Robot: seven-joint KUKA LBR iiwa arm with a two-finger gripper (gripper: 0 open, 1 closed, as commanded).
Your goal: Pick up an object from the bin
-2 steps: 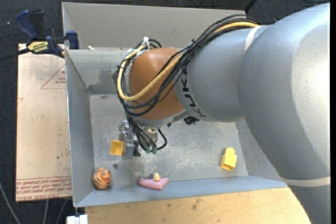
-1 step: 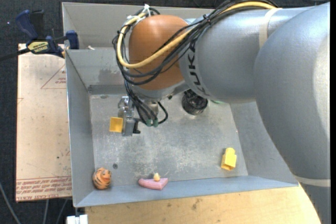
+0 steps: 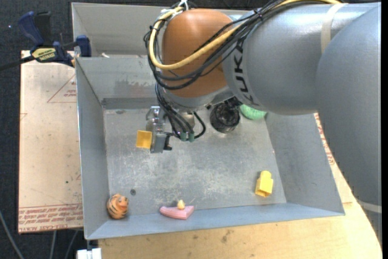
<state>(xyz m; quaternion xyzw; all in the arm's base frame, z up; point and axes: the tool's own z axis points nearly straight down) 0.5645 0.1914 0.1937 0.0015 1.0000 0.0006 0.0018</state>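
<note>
Gripper position: low in the left half of the bin, close above the floor and nearer the back wall than the front wall. It hangs beneath the orange cover at the end of the arm, which enters from the right and hides most of the back right part of the bin.

Gripper state: it cannot be told whether it is open or closed. The view does not show any thing clamped in it.

Nearest thing: a small orange-yellow block. It lies flat on the floor just beside the gripper, on the side towards the left wall, touching it or nearly so. Seen from above, its outline is close to square, so no clear long axis can be read. Its edges run roughly parallel to the left wall, with a slight tilt.

Other contents, all well apart from the gripper:
- A yellow block lies near the front right corner. Its long axis runs roughly from the front wall towards the back.
- A striped orange ball rests in the front left corner.
- A pink piece lies against the front wall, just right of the ball. Its long axis follows that wall.
- A green thing lies partly hidden under the arm, towards the back right.
</note>
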